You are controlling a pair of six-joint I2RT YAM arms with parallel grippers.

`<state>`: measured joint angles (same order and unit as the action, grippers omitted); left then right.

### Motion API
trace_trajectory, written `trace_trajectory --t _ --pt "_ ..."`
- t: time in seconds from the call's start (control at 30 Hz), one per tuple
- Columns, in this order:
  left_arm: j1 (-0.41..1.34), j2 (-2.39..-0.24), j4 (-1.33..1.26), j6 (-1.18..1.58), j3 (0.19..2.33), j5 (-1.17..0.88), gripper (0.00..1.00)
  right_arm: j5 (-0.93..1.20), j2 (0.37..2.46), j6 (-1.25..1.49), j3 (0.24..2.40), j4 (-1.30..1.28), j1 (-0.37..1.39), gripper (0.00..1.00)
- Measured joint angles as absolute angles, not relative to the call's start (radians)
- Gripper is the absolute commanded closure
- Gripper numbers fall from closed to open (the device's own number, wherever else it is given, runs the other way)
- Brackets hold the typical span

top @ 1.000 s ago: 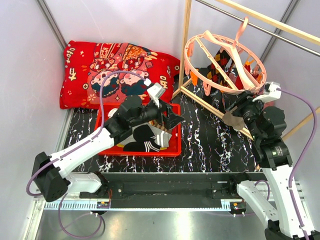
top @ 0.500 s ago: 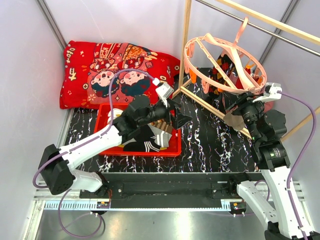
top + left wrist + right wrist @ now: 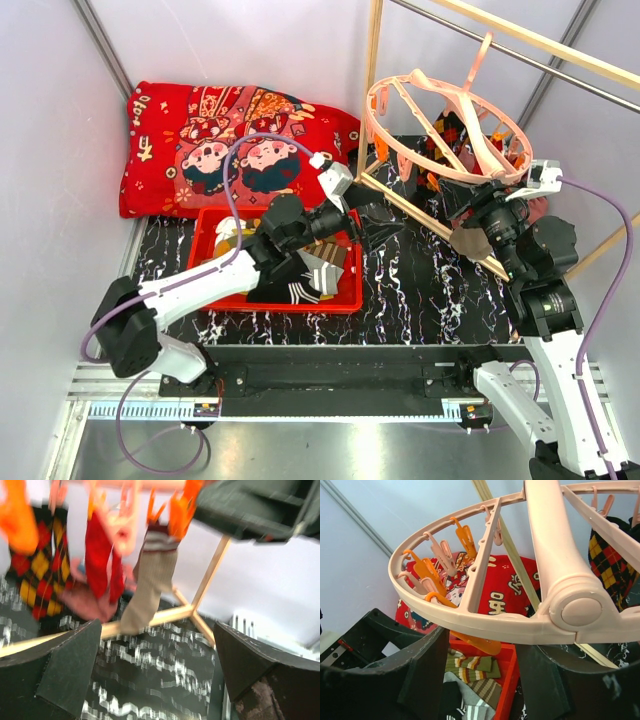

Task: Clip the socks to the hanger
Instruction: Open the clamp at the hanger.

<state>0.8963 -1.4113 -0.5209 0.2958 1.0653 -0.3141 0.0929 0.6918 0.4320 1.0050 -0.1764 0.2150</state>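
In the left wrist view and, partly hidden, the top view, a beige sock (image 3: 150,585) hangs clipped.

No text, brand, number or sign could be read with certainty on any surface. The red cartoon-print cushion (image 3: 230,130) carried white and yellow printed characters near its right end. These appeared in the top view, and in the right wrist view partly hidden behind the hanger (image 3: 470,617). They were hard to decipher. The left wrist view was blurred, and nothing legible was found there.
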Motion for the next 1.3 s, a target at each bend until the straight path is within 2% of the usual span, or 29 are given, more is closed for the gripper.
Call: trace_trajectory --t 0.23,0.4,0.67,0.97,1.3 --pt "0.910 -1.536 -0.837 0.340 1.055 -0.338 0.11 0.101 0.694 0.458 1.009 -0.178 0.215 0.36" --pt "0.915 -1.679 -0.943 0.387 1.106 -0.352 0.20 0.107 0.696 0.463 1.012 -0.182 0.215 0.36" --pt "0.926 -1.793 -1.076 0.434 1.213 -0.356 0.32 0.125 0.698 0.465 1.028 -0.200 0.215 0.36" --pt "0.945 -1.838 -1.177 0.462 1.279 -0.356 0.38 0.126 0.691 0.466 1.028 -0.210 0.215 0.35" --pt "0.963 -1.880 -1.200 0.488 1.322 -0.355 0.59 0.126 0.686 0.467 1.050 -0.233 0.215 0.34"
